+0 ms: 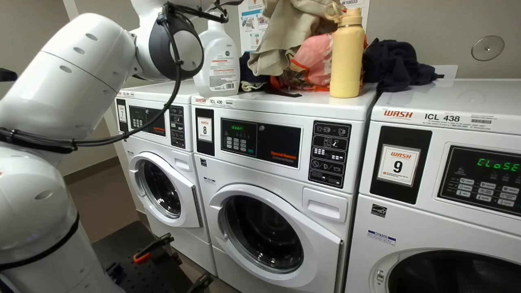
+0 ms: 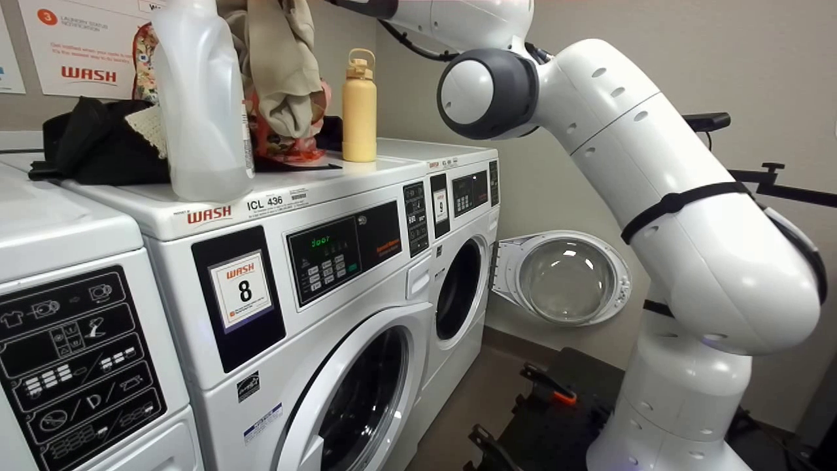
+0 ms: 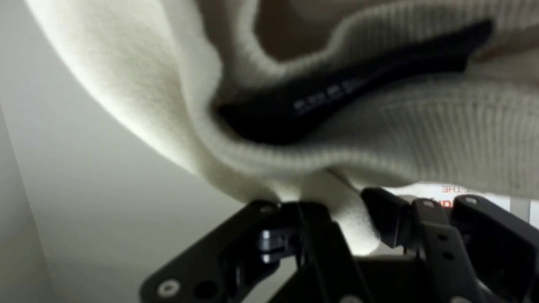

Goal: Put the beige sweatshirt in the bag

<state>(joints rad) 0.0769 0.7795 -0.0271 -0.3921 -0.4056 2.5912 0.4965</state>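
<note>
In an exterior view, the bulky beige sweatshirt (image 1: pixel 281 34) of thick, soft cloth hangs in folds from the top edge of the frame, over the white front-loading washer (image 1: pixel 281 179) marked 8. On that washer a translucent white plastic jug (image 1: pixel 220 61) and a pale yellow bottle (image 1: pixel 346 61) with a looped lid stand upright. Behind the bottle sits a crumpled pink and red-orange heap (image 1: pixel 313 61), and beyond it a dark navy garment (image 1: pixel 401 65).

In an exterior view where the white jointed robot arm (image 2: pixel 647 124) bends in overhead, the sweatshirt hangs between jug and bottle, overlapping the heap; whether they touch, I cannot tell. A black fabric bundle (image 2: pixel 98 140) lies behind the jug.

In the wrist view, the black two-fingered gripper (image 3: pixel 345 210) is narrow, pinching a fold of the sweatshirt. Above, its ribbed edge curves around a black strip (image 3: pixel 353 86) with blurred pale lettering.
</note>
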